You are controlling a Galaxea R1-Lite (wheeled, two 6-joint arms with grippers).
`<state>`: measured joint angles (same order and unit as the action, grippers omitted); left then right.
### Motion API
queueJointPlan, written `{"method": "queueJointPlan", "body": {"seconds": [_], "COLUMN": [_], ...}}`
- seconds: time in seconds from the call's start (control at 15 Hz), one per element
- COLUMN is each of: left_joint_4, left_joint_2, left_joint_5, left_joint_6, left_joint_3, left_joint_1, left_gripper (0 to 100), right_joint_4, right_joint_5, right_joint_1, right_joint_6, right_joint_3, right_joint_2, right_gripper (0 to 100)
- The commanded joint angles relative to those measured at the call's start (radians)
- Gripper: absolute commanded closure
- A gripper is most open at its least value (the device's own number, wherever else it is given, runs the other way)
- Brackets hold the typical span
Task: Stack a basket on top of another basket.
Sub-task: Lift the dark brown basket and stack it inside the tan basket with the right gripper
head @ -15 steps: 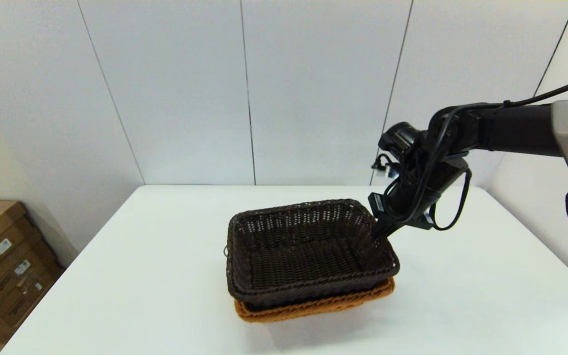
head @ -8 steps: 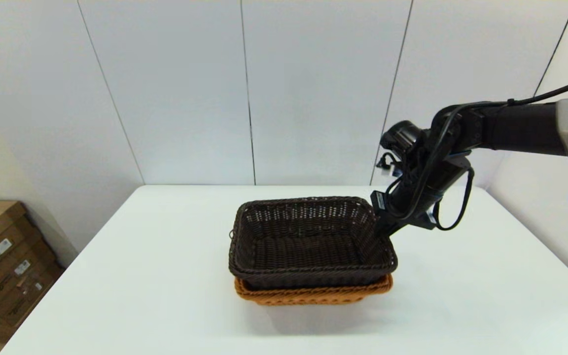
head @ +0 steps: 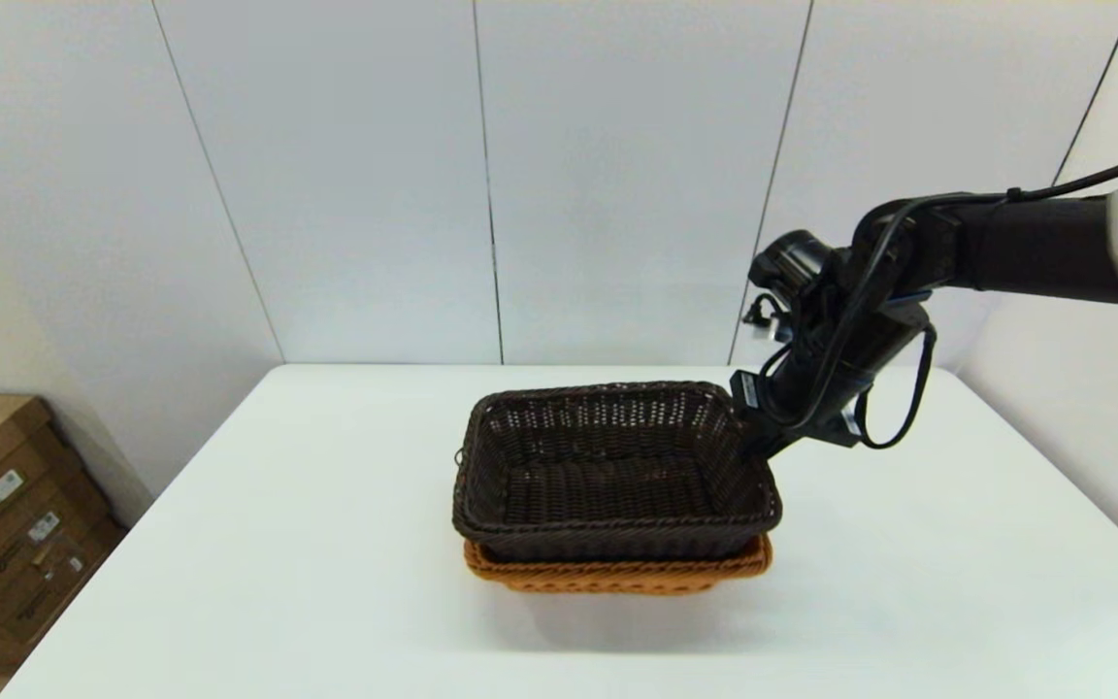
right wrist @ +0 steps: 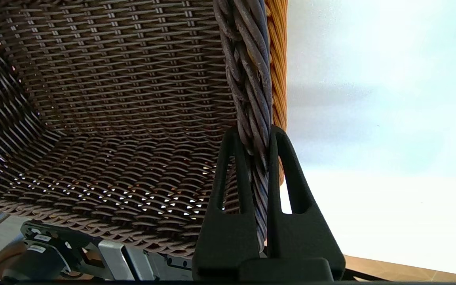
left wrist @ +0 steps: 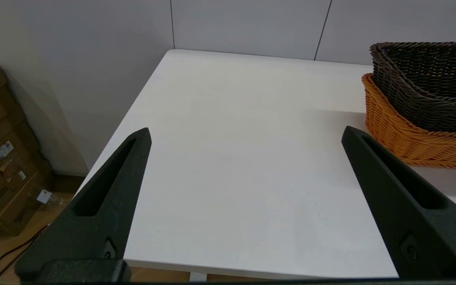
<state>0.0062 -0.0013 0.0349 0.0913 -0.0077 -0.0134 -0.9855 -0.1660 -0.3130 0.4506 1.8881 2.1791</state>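
The dark brown basket (head: 608, 471) sits nested in the orange-tan basket (head: 617, 575) at the table's middle; the orange rim and wall show below it. My right gripper (head: 756, 445) is shut on the dark basket's braided rim near the middle of its right side. The right wrist view shows both fingers (right wrist: 234, 158) pinching that rim (right wrist: 251, 79), with the orange basket's wall (right wrist: 277, 59) just outside. My left gripper (left wrist: 246, 132) hangs open near the table's left front edge, well left of the dark basket (left wrist: 430, 79) and orange basket (left wrist: 410, 138).
The white table (head: 278, 544) has bare surface around the baskets. Cardboard boxes (head: 6, 515) stand on the floor to the left. A panelled wall rises behind the table.
Both baskets have swung together from skewed to square and moved slightly back. The right gripper moved slightly back with them, still gripping the rim.
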Motion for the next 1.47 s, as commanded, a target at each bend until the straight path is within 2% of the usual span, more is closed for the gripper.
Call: {"method": "queueJointPlan", "body": {"seconds": [0.07, 0.67, 0.87, 1.0, 1.13, 1.2, 1.27, 1.33, 1.47], "left_joint_4": [0.0, 0.0, 0.0, 0.0, 0.0, 0.0, 0.0, 0.0, 0.0], "left_joint_2": [0.0, 0.0, 0.0, 0.0, 0.0, 0.0, 0.0, 0.0, 0.0], "left_joint_5": [0.0, 0.0, 0.0, 0.0, 0.0, 0.0, 0.0, 0.0, 0.0], "left_joint_6": [0.001, 0.001, 0.001, 0.001, 0.001, 0.001, 0.001, 0.001, 0.001], "left_joint_3": [0.0, 0.0, 0.0, 0.0, 0.0, 0.0, 0.0, 0.0, 0.0], "left_joint_1": [0.0, 0.0, 0.0, 0.0, 0.0, 0.0, 0.0, 0.0, 0.0], "left_gripper": [0, 0, 0, 0, 0, 0, 0, 0, 0], "right_joint_4": [-0.004, -0.005, -0.018, -0.081, -0.094, -0.091, -0.091, -0.09, -0.084], "right_joint_5": [0.005, 0.009, 0.003, 0.003, 0.009, 0.019, 0.045, 0.092, 0.129], "right_joint_1": [0.0, -0.005, -0.005, -0.005, -0.003, -0.001, 0.0, -0.001, -0.003], "right_joint_6": [0.003, -0.027, -0.023, -0.021, -0.015, -0.013, -0.006, 0.013, 0.017], "right_joint_3": [-0.001, -0.003, -0.01, -0.014, -0.067, -0.109, -0.147, -0.204, -0.314], "right_joint_2": [0.004, -0.068, -0.182, -0.3, -0.45, -0.535, -0.614, -0.716, -0.886], "right_gripper": [0, 0, 0, 0, 0, 0, 0, 0, 0]}}
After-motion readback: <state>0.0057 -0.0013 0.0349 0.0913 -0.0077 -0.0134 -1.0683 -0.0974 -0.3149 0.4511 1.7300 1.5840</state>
